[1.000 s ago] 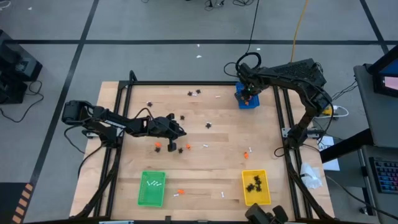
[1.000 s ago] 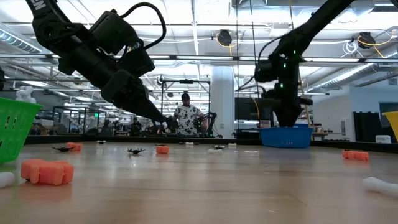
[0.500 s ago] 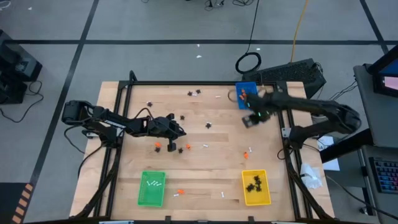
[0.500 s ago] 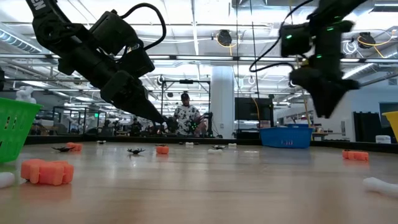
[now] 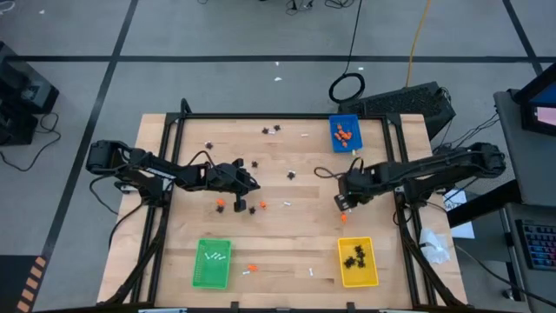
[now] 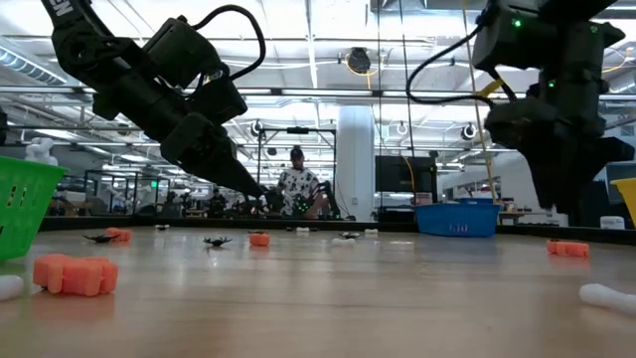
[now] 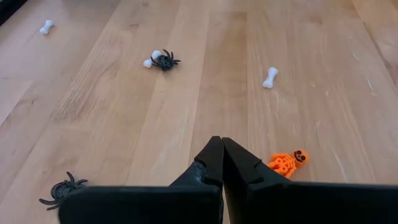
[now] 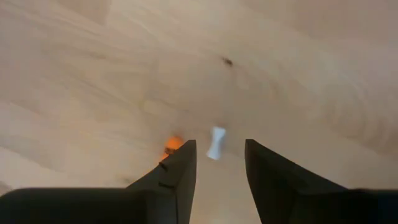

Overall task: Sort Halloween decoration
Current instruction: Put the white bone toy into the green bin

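Risk: right pincer, spread empty over white bone, may catch orange piece at its nine o'clock; left pincer clenched, empty.

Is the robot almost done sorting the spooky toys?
Not yet. Some are sorted: orange lumps in the blue tray, black spiders in the yellow tray, white bones in the green tray. The open right gripper hangs over a small white bone. Many trinkets are scattered on the wooden table.
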Robot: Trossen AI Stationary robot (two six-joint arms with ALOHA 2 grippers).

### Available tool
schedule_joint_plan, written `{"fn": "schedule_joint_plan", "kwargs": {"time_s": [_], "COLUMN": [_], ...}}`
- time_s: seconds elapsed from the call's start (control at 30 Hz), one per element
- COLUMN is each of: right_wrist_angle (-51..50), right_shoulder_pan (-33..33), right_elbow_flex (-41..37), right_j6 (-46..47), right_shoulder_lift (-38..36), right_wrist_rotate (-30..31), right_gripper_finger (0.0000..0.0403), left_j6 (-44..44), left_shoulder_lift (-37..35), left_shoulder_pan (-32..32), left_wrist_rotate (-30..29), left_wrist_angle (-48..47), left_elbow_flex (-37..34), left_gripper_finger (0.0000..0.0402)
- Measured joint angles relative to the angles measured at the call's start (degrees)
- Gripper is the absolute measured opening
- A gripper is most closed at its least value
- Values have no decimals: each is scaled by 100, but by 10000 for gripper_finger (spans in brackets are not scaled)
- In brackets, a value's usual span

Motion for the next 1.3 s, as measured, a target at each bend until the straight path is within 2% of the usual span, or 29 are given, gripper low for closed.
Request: {"fn": "schedule_joint_plan", "kwargs": {"time_s": [0.27,0.6,0.73,1.0,1.3], "right_wrist_angle": [173,280,380,494,-50], "right_shoulder_pan": [408,499,522,554,552], "right_elbow_flex": [-2,15,27,35,771], "right_j6": [396,390,237,-392,-1448], "right_shoulder_lift": [616,1342,1466,1472,1360], "right_wrist_rotate": [136,295,318,311,447], "right_gripper_finger": [127,125,101,11,2], "left_j6": [2,2,2,2,86], "left_shoulder_lift": [0,0,0,0,-292], "left_shoulder_pan": [-1,-2,-1,-40,-151], "left_wrist_rotate": [0,0,0,-2,-146], "left_wrist_angle": [-31,-57,-57,-58,-621], "left_elbow_flex": [1,0,2,2,-2], "left_gripper_finger": [0,0,0,0,0]}}
